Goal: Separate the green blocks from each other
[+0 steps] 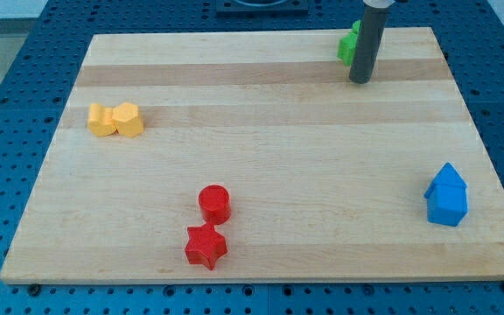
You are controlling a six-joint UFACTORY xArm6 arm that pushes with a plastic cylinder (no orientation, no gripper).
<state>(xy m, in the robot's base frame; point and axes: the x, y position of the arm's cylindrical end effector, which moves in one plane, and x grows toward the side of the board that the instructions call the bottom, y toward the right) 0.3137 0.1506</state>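
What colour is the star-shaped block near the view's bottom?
Red; the star block shows clearly in the camera view.

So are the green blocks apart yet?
Not yet. Nothing looks done: the green blocks sit huddled together at the view's top edge, partly hidden behind my rod. In hand: my tip rests just below them. Left: pushing one away from the other.

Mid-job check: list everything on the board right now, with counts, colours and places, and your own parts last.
Green blocks: number unclear, green, top edge right of centre, largely hidden behind the rod.
Yellow blocks: two, yellow, touching, the view's left.
Red cylinder: one, red, bottom centre.
Red star: one, red, just below the cylinder.
Blue blocks: apparently two, blue, pressed together, the view's right.
Board: one, light wood.
My tip: one, dark, just right of and below the green blocks.
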